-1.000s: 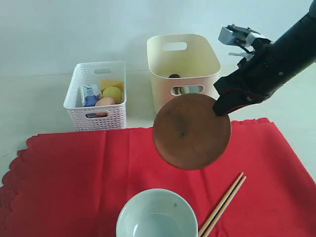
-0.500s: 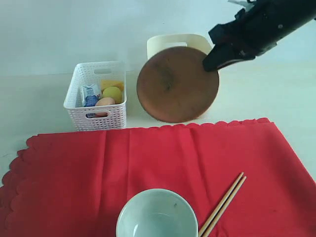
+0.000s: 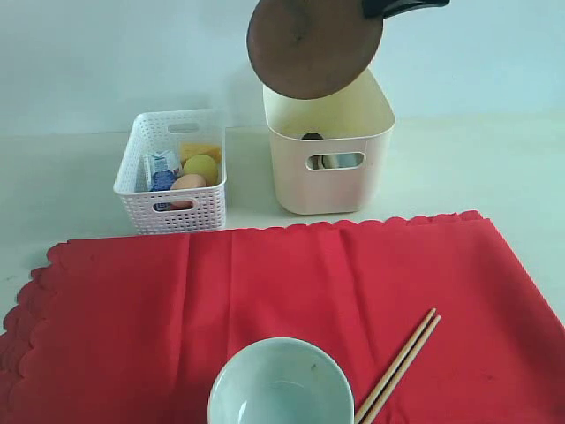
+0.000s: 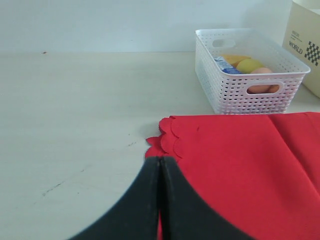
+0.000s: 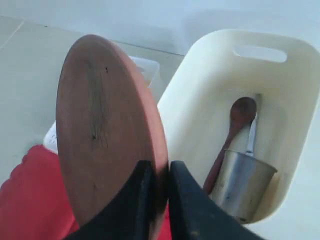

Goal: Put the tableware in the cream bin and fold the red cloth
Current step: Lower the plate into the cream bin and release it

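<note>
High above the cream bin (image 3: 328, 159) hangs the round brown plate (image 3: 311, 44), nearly on edge, with my right gripper (image 5: 161, 172) shut on its rim (image 5: 161, 150). Inside the bin (image 5: 210, 115) lie a steel cup (image 5: 240, 182), a dark wooden spoon (image 5: 235, 125) and a knife (image 5: 253, 135). The red cloth (image 3: 265, 300) is spread flat; a pale green bowl (image 3: 281, 382) and wooden chopsticks (image 3: 397, 364) rest on it near the front. My left gripper (image 4: 160, 161) is shut and empty, well above the table in front of the cloth's scalloped corner (image 4: 167, 137).
A white lattice basket (image 3: 173, 170) holding food items and a small carton stands left of the cream bin, just behind the cloth's back edge. In the left wrist view the same basket (image 4: 250, 75) sits beyond the cloth corner, with bare table (image 4: 75, 110) beside it.
My right gripper has lifted the brown plate from just above the cloth up and back, to above the cream bin. The left gripper, bowl and chopsticks have not moved.
</note>
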Robot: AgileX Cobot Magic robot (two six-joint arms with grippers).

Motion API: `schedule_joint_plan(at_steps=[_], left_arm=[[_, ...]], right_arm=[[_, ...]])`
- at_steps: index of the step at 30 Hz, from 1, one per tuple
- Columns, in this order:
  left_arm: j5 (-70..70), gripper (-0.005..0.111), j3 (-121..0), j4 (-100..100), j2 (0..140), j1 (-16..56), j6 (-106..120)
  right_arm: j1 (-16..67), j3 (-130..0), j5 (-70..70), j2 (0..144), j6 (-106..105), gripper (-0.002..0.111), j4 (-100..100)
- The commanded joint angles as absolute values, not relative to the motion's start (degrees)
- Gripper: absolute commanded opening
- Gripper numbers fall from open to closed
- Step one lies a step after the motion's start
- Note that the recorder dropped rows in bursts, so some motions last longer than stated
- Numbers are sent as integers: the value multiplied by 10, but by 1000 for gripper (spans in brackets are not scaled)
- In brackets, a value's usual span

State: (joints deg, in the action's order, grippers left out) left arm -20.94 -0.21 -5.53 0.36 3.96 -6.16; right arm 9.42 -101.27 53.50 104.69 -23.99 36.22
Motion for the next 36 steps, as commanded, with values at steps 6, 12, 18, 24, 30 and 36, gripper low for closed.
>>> schedule_joint_plan(at_steps=[6, 12, 18, 24, 30, 36], left_arm=[[-204, 0, 0, -52, 0, 38, -62], [-204, 0, 0, -52, 0, 38, -62], [-204, 0, 0, -52, 0, 38, -62], [-204, 0, 0, -52, 0, 38, -62], [-204, 0, 0, -52, 0, 38, -62], [-204, 0, 0, -52, 0, 38, -62]], right_arm=[[91, -1116, 449, 1170, -143, 0, 258], [91, -1130, 437, 1229, -138, 0, 250], [93, -1130, 429, 1260, -138, 0, 251], [93, -1130, 451, 1279, -138, 13, 251], [93, -1130, 489, 1236, -133, 42, 245], [93, -1129, 573, 1161, -132, 41, 233]])
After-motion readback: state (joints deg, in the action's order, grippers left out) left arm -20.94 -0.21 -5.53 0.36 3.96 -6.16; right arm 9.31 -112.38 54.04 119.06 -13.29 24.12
